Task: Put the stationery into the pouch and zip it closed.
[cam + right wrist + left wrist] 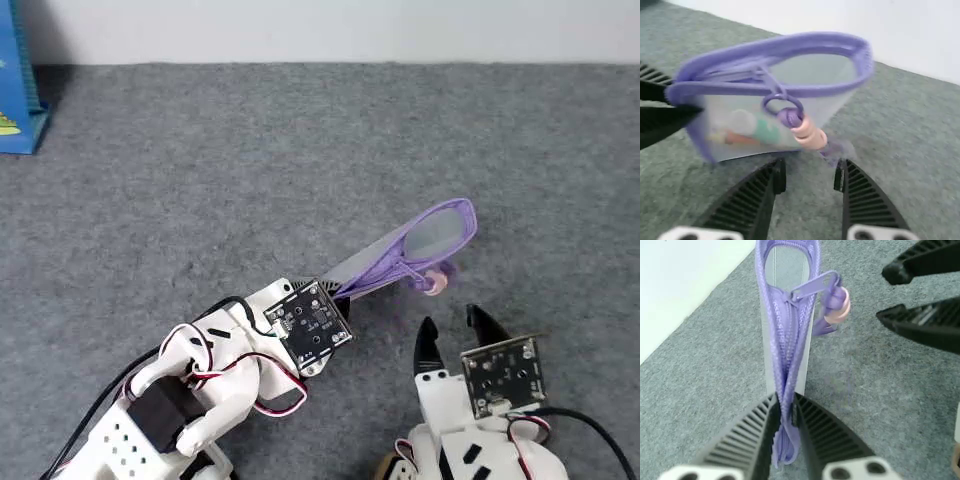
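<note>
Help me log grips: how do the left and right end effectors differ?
The left end effector is shut on the pouch at its zip edge; the right end effector is open and holds nothing. The left touches the pouch; the right sits short of its beaded zip pull. Both have black ribbed fingers.

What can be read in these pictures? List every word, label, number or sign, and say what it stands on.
No text is legible.
On the blue box at the table's far left: printed graphics, too small to read.
On the circuit boards at the arms' wrists: tiny markings, too small to read.
On the pouch: no print seen.
</note>
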